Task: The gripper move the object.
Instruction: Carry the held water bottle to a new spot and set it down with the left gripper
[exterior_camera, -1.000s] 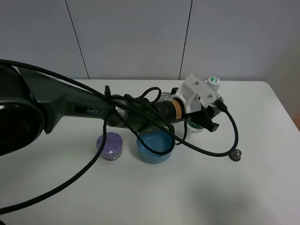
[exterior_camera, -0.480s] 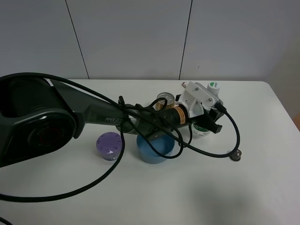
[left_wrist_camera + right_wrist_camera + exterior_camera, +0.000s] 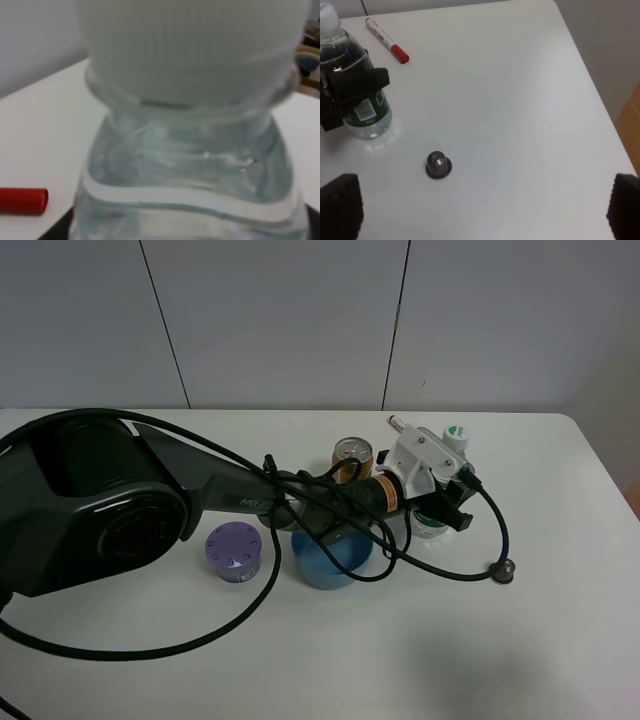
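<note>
left pincer [image 3: 441, 506] is reaching across the desk [image 3: 560, 640] and clamping onto the water bottle [image 3: 350, 50], one black finger [image 3: 360, 82] pressing right on the green label. the bottle is standing upright toward the far edge, closer to the far right corner than the left one. a gold can [image 3: 352, 454] is sitting near it, and a red marker [image 3: 386, 40] is lying nearer the far edge. right pincer [image 3: 482, 205] is hanging released, fingertips spreading well apart.
</note>
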Tool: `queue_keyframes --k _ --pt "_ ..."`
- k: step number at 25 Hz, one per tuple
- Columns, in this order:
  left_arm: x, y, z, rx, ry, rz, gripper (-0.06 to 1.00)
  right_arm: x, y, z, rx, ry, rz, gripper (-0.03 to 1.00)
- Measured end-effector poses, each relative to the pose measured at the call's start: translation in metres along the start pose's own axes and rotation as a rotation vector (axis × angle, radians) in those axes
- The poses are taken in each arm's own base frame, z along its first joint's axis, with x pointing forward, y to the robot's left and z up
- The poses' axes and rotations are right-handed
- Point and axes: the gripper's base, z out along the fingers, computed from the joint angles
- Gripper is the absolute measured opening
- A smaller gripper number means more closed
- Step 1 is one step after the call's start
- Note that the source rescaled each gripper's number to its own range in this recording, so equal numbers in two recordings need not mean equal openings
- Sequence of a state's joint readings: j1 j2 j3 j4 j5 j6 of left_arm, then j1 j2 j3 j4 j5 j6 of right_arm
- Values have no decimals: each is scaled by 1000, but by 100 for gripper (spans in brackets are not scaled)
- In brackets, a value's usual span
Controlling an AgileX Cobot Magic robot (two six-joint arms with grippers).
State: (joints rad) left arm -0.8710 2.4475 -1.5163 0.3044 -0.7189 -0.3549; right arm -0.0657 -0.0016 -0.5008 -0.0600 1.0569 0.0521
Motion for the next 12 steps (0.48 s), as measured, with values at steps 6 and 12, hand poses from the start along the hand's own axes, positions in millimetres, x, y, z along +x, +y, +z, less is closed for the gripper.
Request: queue_keyframes --k 6,12 --pt "0 10 -2 -17 0 2 8 0 0 0 0 0 0 100" --pt "1 14 -3 -8 17 31 8 0 0 0 0 0 0 100"
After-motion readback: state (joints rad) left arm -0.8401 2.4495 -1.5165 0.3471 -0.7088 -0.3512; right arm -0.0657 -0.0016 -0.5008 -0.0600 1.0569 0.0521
